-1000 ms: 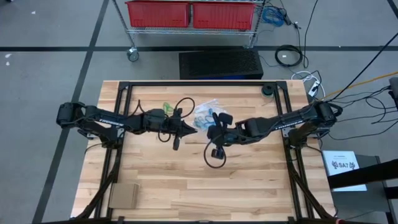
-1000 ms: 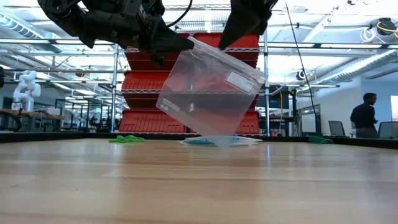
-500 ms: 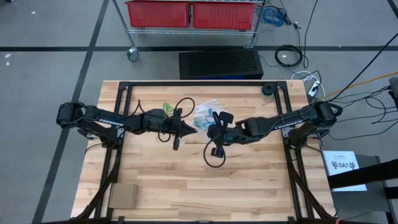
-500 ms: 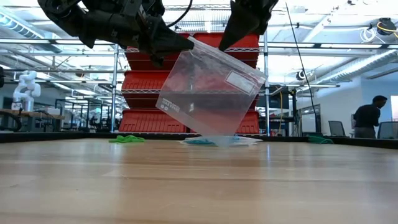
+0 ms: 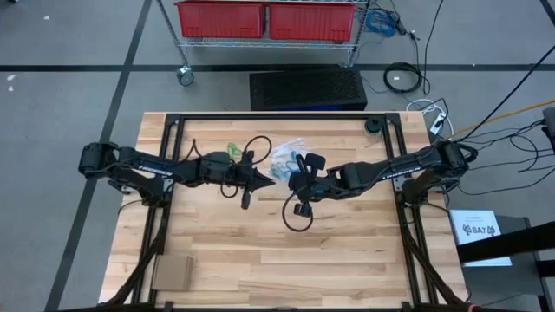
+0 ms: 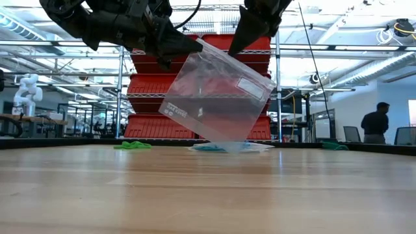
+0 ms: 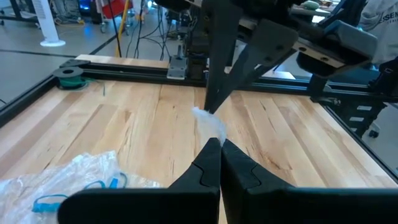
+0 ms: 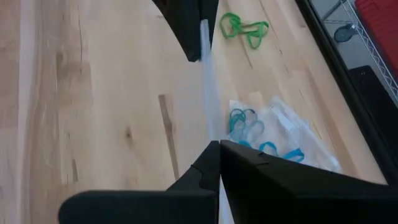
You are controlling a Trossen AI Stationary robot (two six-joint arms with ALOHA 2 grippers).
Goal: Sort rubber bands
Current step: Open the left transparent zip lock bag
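Observation:
A clear plastic bag (image 6: 218, 97) hangs in the air over the table's middle, between my two grippers. My left gripper (image 5: 267, 180) and my right gripper (image 5: 293, 181) face each other, both shut on its top edge. Green rubber bands (image 5: 234, 149) lie loose on the wood behind the left gripper, also seen in the right wrist view (image 8: 244, 28). Bright blue rubber bands (image 8: 247, 132) lie inside a second crumpled clear bag (image 5: 286, 159) flat on the table farther back. Grey-teal bands lie there beside the blue ones. My left gripper pinches the bag's top edge (image 7: 210, 127) at its left end between its two shut fingers, coming level from the table's left. The bag hangs below, clear of the table. My right gripper pinches the same top edge (image 8: 209, 118) farther right, coming from the table's right and slanting down. The bag hangs tilted below its fingers (image 6: 242, 40).
A black frame (image 5: 260, 115) runs around the table's far and side edges. A dark round object (image 5: 373, 126) sits at the far right corner, a brown square pad (image 5: 172, 272) at the near left corner. Bare wood (image 5: 286, 260) spreads across the near half. A person (image 6: 374, 123) stands in the room behind.
My right gripper has edged a little toward the table's far side. The hanging bag has swung slightly with it, its right corner dropping a touch. Both grippers have stayed shut on the bag.

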